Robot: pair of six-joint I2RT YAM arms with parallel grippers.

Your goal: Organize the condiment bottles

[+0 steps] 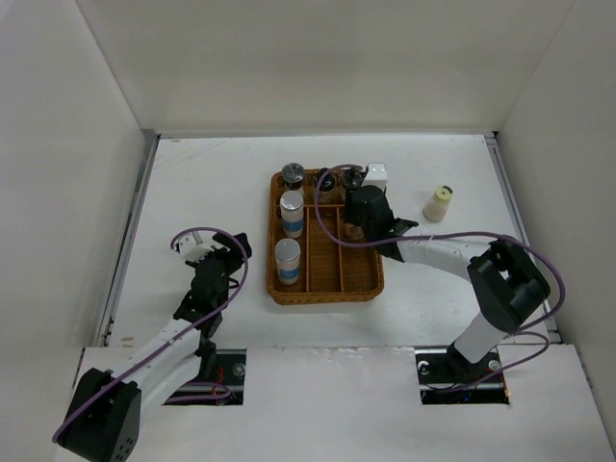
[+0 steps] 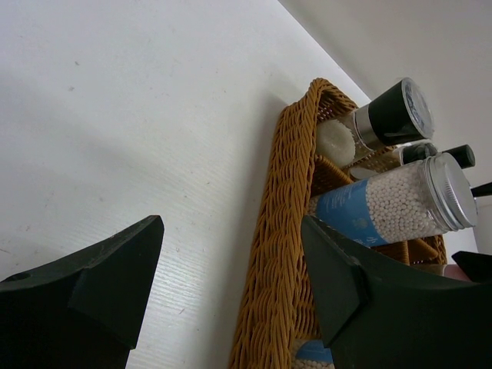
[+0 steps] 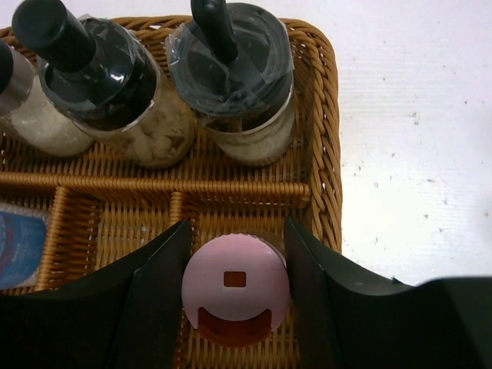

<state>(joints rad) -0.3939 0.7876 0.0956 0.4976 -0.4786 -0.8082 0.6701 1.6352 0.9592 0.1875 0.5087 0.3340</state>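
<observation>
The brown wicker tray holds two white bottles with blue labels in its left column. Three glass shakers stand along its back row; two have black tops and one is cut off at the left edge. My right gripper is opening around the pink-capped bottle inside the tray's right column, just in front of the shakers. A cream-capped bottle stands on the table right of the tray. My left gripper is open and empty, left of the tray.
The small white block at the tray's back right corner is part of my right gripper. White walls close in the table on the left, back and right. The left wrist view shows a blue-labelled bottle and a shaker over the tray's rim.
</observation>
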